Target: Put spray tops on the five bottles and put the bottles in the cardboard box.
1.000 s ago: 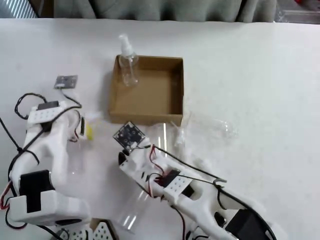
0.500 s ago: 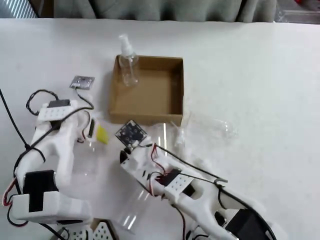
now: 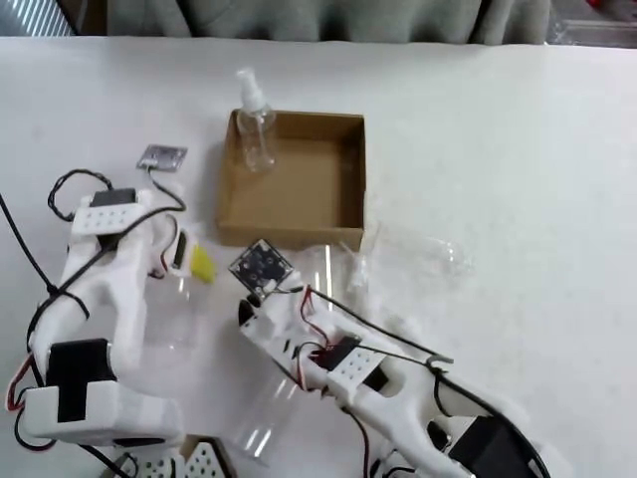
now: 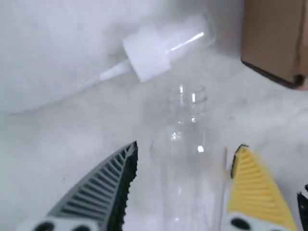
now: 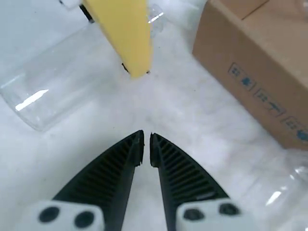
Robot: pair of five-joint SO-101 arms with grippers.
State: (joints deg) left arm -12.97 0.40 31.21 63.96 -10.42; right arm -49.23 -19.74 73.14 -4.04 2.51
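Clear plastic bottle (image 4: pixel 188 173), no top on it, lies on the white table (image 3: pixel 518 149) near the front left corner of the cardboard box (image 3: pixel 289 234). Its open threaded neck points away from the left wrist camera. The walls are see-through with a few bright glints.

Left gripper (image 4: pixel 186 147): jaws spread wide, grey finger on one side of the bottle and yellow finger on the other. I cannot tell whether either finger touches it.

Just beyond the neck lies a white spray top (image 4: pixel 149 53) on its side, with a clear overcap and a thin dip tube trailing off across the table. It is apart from the bottle. A corner of the cardboard box shows beside it.

Right gripper (image 5: pixel 147 142): black fingers closed tip to tip with nothing between them, low over the table. Its camera looks at the left gripper's yellow finger (image 5: pixel 126 36), the bottle lying under it, and the box wall.

High view: one capped bottle (image 3: pixel 256 129) stands upright in the far left corner of the box. A second uncapped bottle (image 3: pixel 423 254) lies to the right of the box. A third bottle (image 3: pixel 261 423) lies near the front table edge.
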